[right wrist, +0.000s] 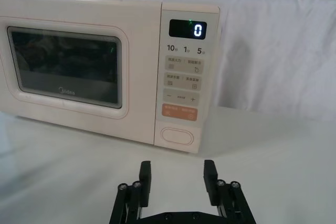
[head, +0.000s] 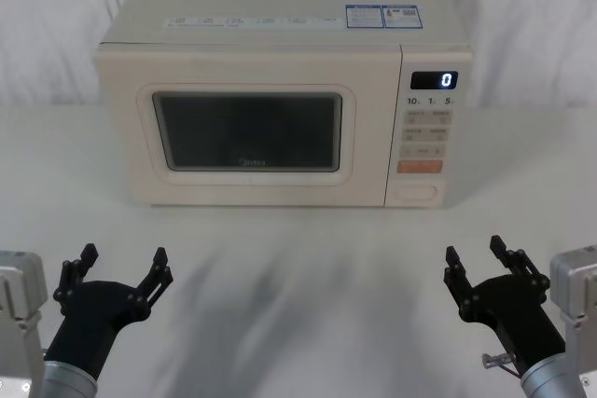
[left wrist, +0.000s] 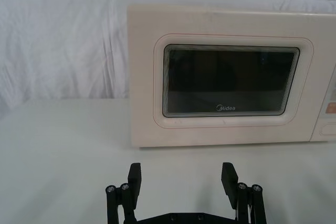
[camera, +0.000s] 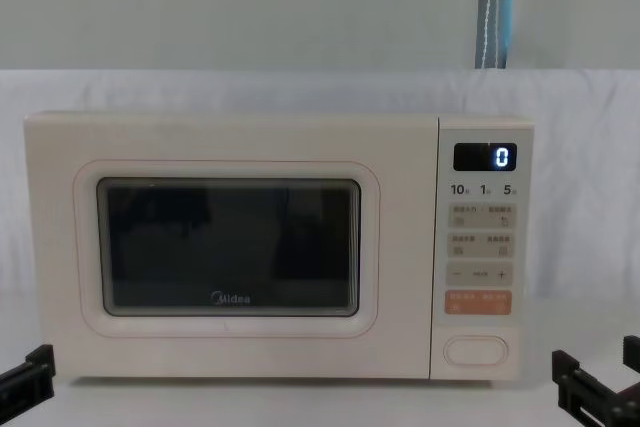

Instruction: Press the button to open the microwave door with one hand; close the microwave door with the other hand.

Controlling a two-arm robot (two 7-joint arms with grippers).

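While the door [head: 252,132] sits shut on the microwave [head: 280,34], both grippers hang short of its front: left gripper [head: 119,272] wide open before the door, right gripper [head: 480,263] narrower, fingers apart, before the panel. Button [head: 416,194] is lowest on that panel. Risk: spread fingers hit the orange key [head: 420,166] just above, or straddle the button without pressing.

Left tool [head: 121,266] and right tool [head: 483,260] hover low, both with fingers spread apart
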